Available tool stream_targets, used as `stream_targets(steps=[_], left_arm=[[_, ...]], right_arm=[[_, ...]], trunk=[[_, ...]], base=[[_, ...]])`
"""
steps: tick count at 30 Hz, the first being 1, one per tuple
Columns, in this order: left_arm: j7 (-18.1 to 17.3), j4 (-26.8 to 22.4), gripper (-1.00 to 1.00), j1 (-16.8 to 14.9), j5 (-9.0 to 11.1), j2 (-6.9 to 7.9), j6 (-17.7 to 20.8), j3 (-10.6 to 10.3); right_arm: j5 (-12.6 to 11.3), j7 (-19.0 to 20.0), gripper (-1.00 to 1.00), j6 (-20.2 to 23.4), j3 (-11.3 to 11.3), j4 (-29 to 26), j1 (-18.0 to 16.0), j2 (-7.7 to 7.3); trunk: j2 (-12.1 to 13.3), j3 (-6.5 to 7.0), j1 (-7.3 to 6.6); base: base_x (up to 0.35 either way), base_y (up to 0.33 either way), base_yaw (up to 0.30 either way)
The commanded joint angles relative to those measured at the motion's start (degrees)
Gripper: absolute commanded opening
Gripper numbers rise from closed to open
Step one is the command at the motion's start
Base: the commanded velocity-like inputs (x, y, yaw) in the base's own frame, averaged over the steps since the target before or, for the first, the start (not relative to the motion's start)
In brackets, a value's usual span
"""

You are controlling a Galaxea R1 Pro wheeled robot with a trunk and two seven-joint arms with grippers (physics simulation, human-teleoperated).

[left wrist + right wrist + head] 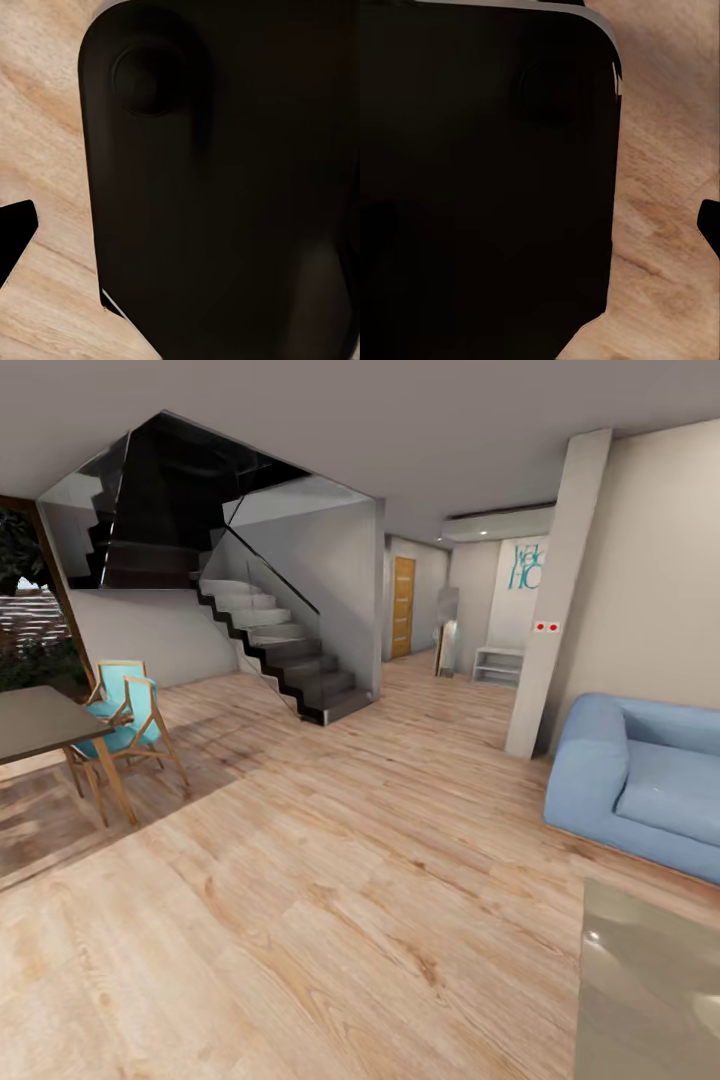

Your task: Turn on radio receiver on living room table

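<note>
The robot is on its way across the light wood floor (330,880) of an open room: at the near right, a corner of the glossy grey-beige table (650,1000) comes into the head view, with the blue sofa (640,780) just beyond it, while a dark dining table (40,722) with turquoise chairs (125,715) stands far left and a staircase (285,650) rises behind. On the part of the low table that is visible no radio receiver sits; it probably stands further right on the top. Both wrist views look down past a dark, rounded part of the robot's body to the floor, and a black tip at each picture's edge may be a finger, so whether either pair of jaws is apart or together cannot be told. Going by the task, a small portable radio should be light, rigid and easily shoved on that slick top, so a gentle press on its switch or dial, rather than a grasp, seems wise.
</note>
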Motion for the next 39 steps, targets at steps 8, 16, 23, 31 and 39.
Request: stream_targets(steps=[8,16,23,31,39], left_arm=[[0.0,0.0,1.00,0.0,0.7,0.03,0.2,0.0],[0.0,0.0,1.00,0.0,0.9,0.03,0.2,0.0],[-0.1,0.0,1.00,0.0,0.9,0.03,0.2,0.0],[0.0,0.0,1.00,0.0,0.9,0.04,0.2,0.0],[0.0,0.0,1.00,0.0,0.9,0.03,0.2,0.0]], right_arm=[[0.0,0.0,1.00,0.0,0.0,0.0,0.0,0.00],[0.0,0.0,1.00,0.0,0.1,0.0,0.0,-0.04],[0.0,0.0,1.00,0.0,0.0,0.0,0.0,-0.08],[0.2,0.0,1.00,0.0,0.2,0.0,0.0,0.00],[0.3,0.0,1.00,0.0,0.1,0.0,0.0,-0.10]], trunk=[[0.0,0.00,0.00],[0.0,0.00,0.00],[0.0,0.00,0.00],[0.0,0.00,0.00],[0.0,0.00,0.00]], base=[[0.322,0.020,0.000],[0.324,0.001,0.000],[0.324,0.000,0.000],[0.324,0.000,0.000],[0.324,0.000,0.000]])
